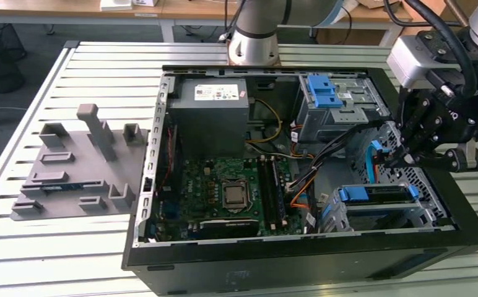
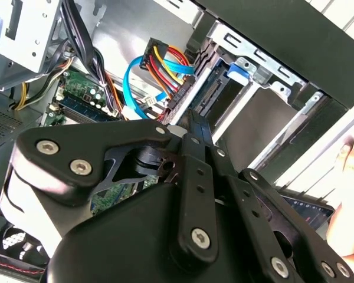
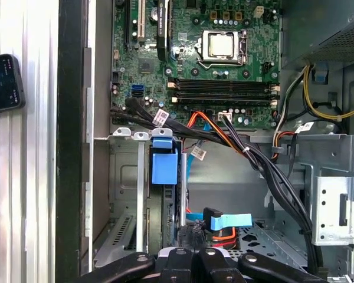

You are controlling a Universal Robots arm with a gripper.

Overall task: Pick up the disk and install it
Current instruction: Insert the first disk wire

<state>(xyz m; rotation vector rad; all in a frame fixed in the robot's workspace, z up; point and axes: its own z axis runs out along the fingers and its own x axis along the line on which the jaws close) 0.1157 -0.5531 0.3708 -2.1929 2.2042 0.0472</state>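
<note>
The disk (image 1: 378, 193) stands on edge in the lower drive cage (image 1: 425, 213) of the open computer case. Its blue carrier handle (image 3: 164, 168) faces the motherboard. In the second wrist view the disk (image 2: 219, 100) runs along the cage wall, with a cable plug beside its near end. My gripper (image 1: 394, 162) hangs a little above the end of the disk away from the motherboard, among the cables. Its fingers (image 3: 178, 257) sit close together with nothing visibly held between them. In the second wrist view the gripper (image 2: 189, 121) points at the plug end of the disk.
Black, orange and blue cables (image 3: 236, 147) cross the gap between motherboard (image 1: 231, 192) and cage. A second cage with a blue latch (image 1: 325, 93) sits farther back beside the grey power supply (image 1: 214, 102). A grey fixture (image 1: 82, 167) lies at the exterior view's left. A phone (image 3: 3, 82) and a person's hand (image 2: 351, 177) are beside the case.
</note>
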